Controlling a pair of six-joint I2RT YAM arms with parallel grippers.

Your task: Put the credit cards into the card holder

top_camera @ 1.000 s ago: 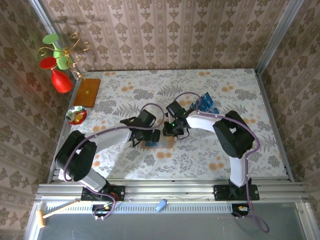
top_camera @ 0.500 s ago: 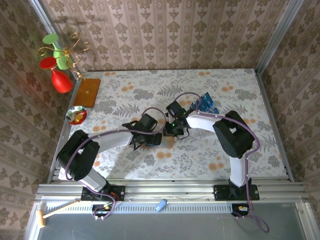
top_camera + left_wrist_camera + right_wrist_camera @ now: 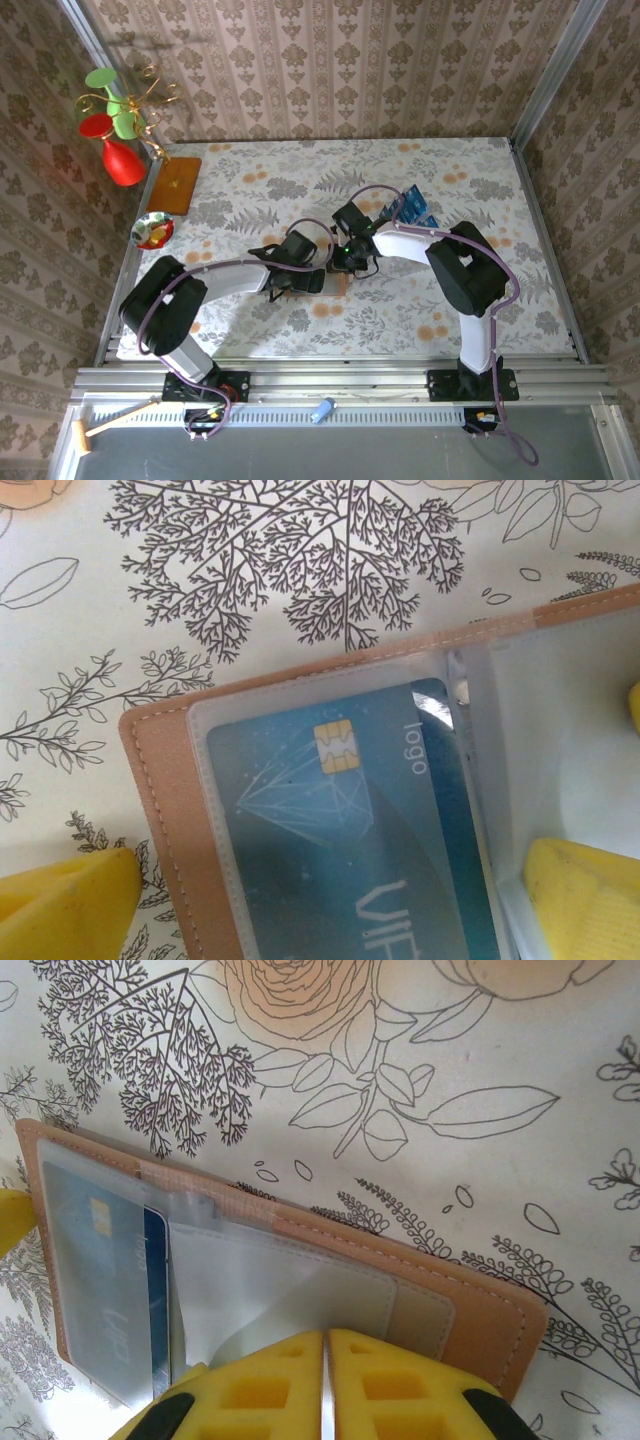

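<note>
Lowering, left pincer spread over card holder

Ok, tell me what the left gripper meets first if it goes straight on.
Probably the card holder: its clear sleeve over a blue card lies dead ahead of the open left gripper.

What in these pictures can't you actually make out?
- Top view: the small brown leather folding wallet sits under both wrists, mostly hidden.
- Top view: the loose blue plastic cards overlap and are too small to count.
- Left wrist view: lettering on the sleeved blue card is cut off by the bottom edge.
- Right wrist view: the right tool is shut; its yellow pads hide whether it pinches the clear sleeve.
</note>
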